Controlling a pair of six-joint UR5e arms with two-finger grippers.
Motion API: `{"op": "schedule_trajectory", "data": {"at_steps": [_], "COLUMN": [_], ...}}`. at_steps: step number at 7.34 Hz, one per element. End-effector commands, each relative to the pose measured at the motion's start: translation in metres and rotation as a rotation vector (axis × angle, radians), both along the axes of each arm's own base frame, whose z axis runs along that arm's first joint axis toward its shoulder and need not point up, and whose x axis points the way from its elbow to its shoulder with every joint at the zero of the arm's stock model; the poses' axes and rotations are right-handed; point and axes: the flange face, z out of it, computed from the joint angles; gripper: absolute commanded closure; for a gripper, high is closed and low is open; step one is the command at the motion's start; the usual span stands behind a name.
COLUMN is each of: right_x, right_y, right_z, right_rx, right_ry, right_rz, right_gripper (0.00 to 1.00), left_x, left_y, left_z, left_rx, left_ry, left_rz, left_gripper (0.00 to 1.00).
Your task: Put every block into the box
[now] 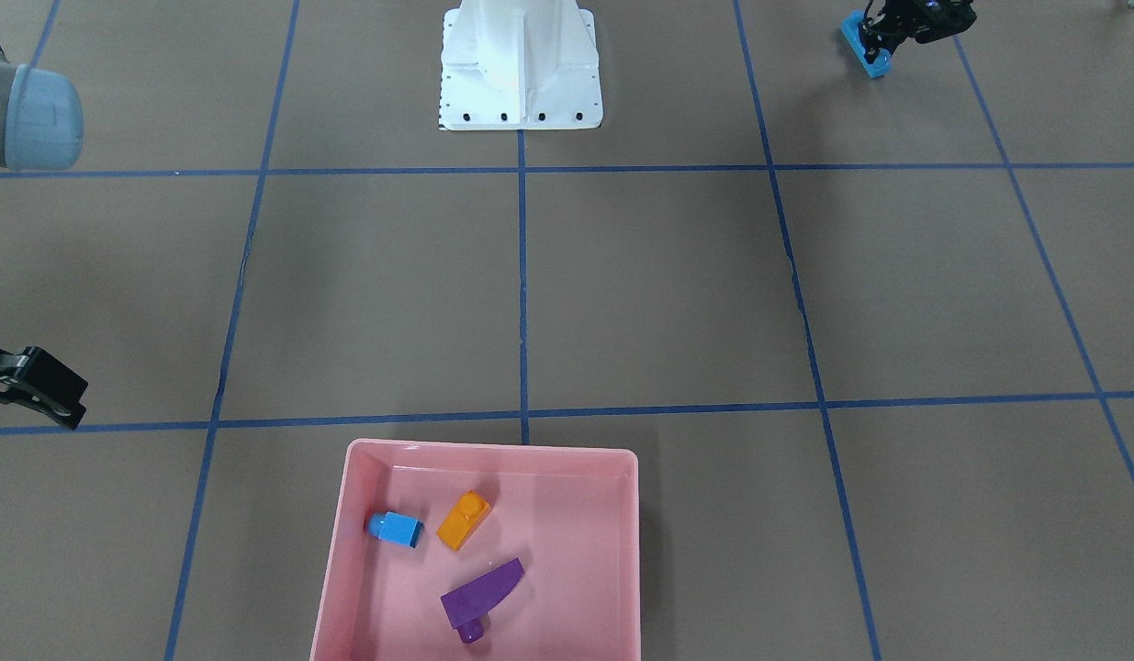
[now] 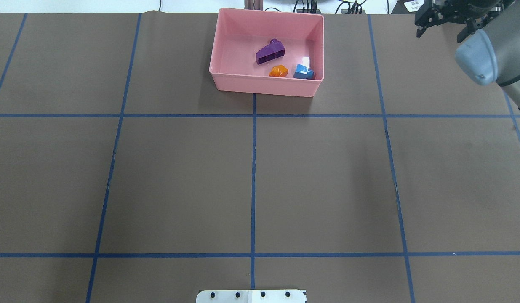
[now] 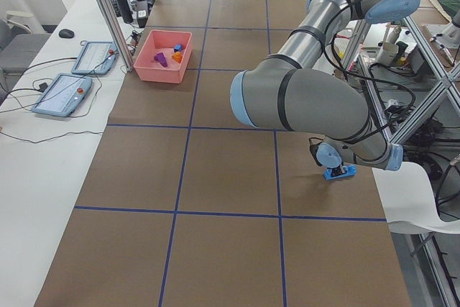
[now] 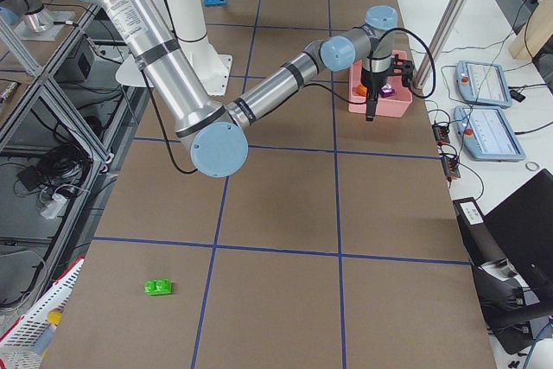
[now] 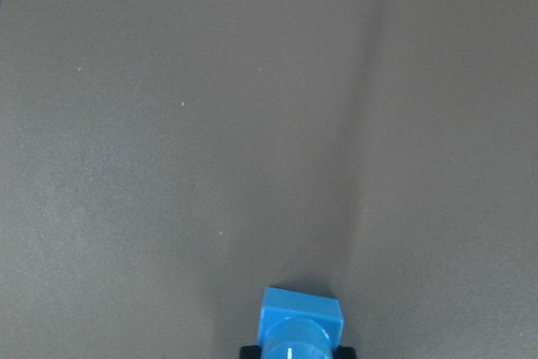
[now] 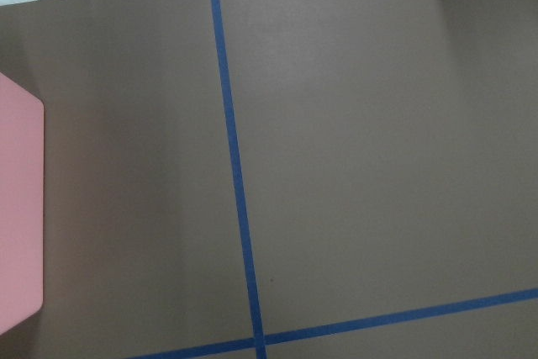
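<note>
Exterior front-facing view: contents listed from its left edge to its right.
Right pincer (image 1: 39, 390): at the left edge, beside the box and outside its wall. In the overhead view its fingers stand apart with nothing between them, so it is released and empty.
Box (image 1: 493, 452): pink tray at the bottom centre of the bench, near the operators' edge.
Blue one-stud cube (image 1: 397, 529): inside the box, lying on its side.
Orange sloped piece (image 1: 464, 520): inside the box, just beside the cube.
Purple wedge (image 1: 479, 597): inside the box, apart from the other two.
White base (image 1: 521, 83): top centre; not part of the task.
Left pincer (image 1: 877, 44): top right, low over the bench, clenched on the long blue bar (image 1: 862, 46). Whether the bar is clear of the surface cannot be told.
Green two-stud brick (image 4: 158, 286): seen only in the side views, lying on the bench towards the robot's right end, well apart from the box.
Progress: three of five blocks are in. The bar is grasped but far from the box, and the green brick is untouched, so roughly half the work appears to be left.
</note>
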Motion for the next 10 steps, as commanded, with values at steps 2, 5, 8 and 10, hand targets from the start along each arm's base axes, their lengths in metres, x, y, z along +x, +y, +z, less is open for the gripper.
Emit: {"op": "schedule_trajectory", "data": {"at_steps": [2, 5, 8, 10], "right_x": [0.038, 0.086, 0.117, 0.143], "right_y": [0.073, 0.129, 0.177, 0.215], "right_z": [0.069, 0.133, 0.169, 0.215], "right_rx": [-0.008, -0.011, -0.019, -0.024], "right_ry": [0.044, 0.094, 0.116, 0.143], "right_rz": [-0.050, -0.125, -0.186, -0.286], "right_gripper": [0.00, 0.00, 0.00, 0.00], "left_x": [-0.008, 0.015, 0.062, 0.071], "left_y": [-0.025, -0.071, -0.112, -0.163], "left_z": [-0.072, -0.121, -0.155, -0.185], "left_rx": [-0.117, -0.066, -0.026, -0.005], "left_ry": [0.083, 0.268, 0.337, 0.370], "left_rz": [-0.072, -0.093, -0.153, -0.157], "left_gripper": [1.00, 1.00, 1.00, 1.00]}}
